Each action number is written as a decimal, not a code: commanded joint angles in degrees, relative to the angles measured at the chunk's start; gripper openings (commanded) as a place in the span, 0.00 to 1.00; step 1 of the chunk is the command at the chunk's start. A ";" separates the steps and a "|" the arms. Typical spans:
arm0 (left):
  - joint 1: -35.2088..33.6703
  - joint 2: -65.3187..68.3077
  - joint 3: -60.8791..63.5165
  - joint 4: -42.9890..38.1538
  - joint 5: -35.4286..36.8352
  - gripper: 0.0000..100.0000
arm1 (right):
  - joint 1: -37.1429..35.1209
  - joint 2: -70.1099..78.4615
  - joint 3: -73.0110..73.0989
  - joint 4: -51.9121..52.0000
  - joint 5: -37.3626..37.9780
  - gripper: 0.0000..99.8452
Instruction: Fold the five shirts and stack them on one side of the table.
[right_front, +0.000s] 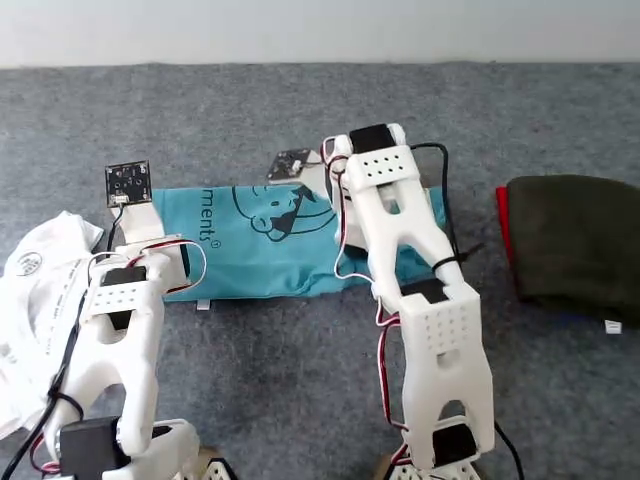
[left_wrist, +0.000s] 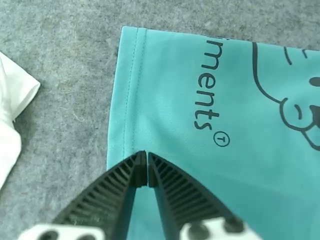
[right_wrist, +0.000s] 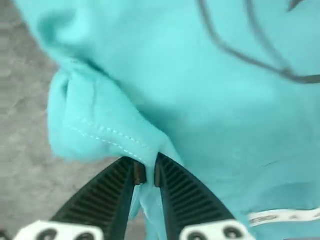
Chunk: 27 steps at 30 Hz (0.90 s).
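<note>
Nearest the arm bases, the grey table (right_front: 280, 380) lies bare between the two arms. On the robot's left, a crumpled heap of white shirts (right_front: 40, 290) sits unfolded beside the left arm.

Farther out, the left gripper (left_wrist: 146, 172) has its fingers shut and empty over the teal shirt (right_front: 260, 255), beside its stitched hem. The right gripper (right_wrist: 145, 175) pinches a bunched, stitched fold of the same shirt near its other end.

The teal shirt lies mid-table as a narrow band, already folded in lengthwise by the look of it. Its long axis runs side to side across the table. The hem end points to the robot's left, toward the white heap, and the far end is tucked under the right arm. The dark print reads across that same axis.

On the robot's right, well apart, a dark green folded shirt (right_front: 575, 240) rests with a red edge (right_front: 503, 220) showing at its side, possibly a second garment beneath it.

The stack seems begun and the teal shirt is mid-fold. The white heap is untouched, so most of the task probably remains.
</note>
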 joint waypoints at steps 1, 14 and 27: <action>0.09 -0.35 -0.66 0.26 0.09 0.01 | -0.57 1.45 -7.91 2.51 0.79 0.01; -0.09 -0.35 -0.66 0.26 0.09 0.01 | -0.04 7.60 -23.21 1.63 -8.62 0.26; -0.18 -0.35 -0.66 0.26 0.09 0.01 | 3.47 -5.41 -9.85 2.86 -11.16 0.03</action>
